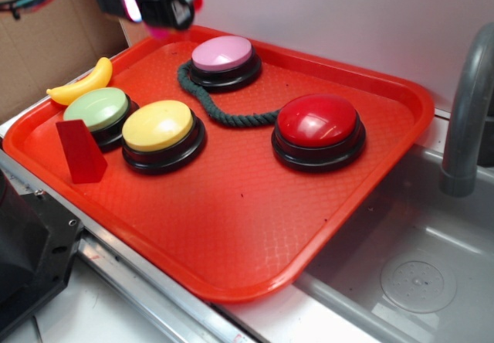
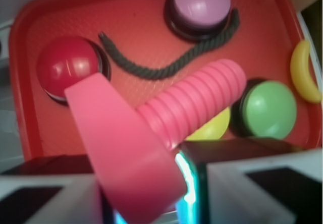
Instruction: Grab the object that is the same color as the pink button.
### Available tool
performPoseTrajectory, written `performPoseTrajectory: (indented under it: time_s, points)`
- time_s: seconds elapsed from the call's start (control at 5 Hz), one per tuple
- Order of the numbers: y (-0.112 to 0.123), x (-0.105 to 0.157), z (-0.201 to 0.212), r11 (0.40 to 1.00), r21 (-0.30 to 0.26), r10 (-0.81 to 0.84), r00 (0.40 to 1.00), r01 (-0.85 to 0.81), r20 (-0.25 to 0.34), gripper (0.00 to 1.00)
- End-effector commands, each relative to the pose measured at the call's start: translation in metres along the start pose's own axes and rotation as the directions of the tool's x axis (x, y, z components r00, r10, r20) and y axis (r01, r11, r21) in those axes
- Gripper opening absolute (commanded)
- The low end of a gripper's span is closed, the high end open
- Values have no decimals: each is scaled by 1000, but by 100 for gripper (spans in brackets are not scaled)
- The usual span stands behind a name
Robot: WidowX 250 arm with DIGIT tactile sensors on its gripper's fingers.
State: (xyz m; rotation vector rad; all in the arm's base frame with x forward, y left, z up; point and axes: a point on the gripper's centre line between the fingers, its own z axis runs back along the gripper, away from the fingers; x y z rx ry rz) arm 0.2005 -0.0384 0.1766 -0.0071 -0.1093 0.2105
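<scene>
My gripper point(image 1: 158, 7) hangs high above the tray's far left corner. It is shut on the bright-pink toy piece point(image 2: 121, 148), lifted clear of the tray. In the wrist view the piece's flat body sits between my fingers and its ribbed peg point(image 2: 202, 98) sticks out forward. In the exterior view only a pink edge point(image 1: 158, 30) shows under the gripper. The pale pink button point(image 1: 222, 52) sits on its black base at the tray's far side, right of and below the gripper; it also shows in the wrist view point(image 2: 201, 4).
The red tray point(image 1: 231, 227) holds a red button point(image 1: 318, 120), a yellow button point(image 1: 158, 125), a green button point(image 1: 96, 109), a dark-red wedge point(image 1: 79, 151) and a dark green rope point(image 1: 224, 111). A toy banana point(image 1: 81, 84) lies at the left rim. A sink point(image 1: 417, 281) and faucet point(image 1: 463, 111) are right.
</scene>
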Motion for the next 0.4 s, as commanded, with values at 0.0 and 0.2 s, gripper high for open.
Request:
performPoseTrajectory:
  time_s: [0.0,0.2]
  points:
    - [25,17,39,997,-28,-74,995,76,70,0]
    - [27,11,36,995,-29,-94,994,92,-51,0]
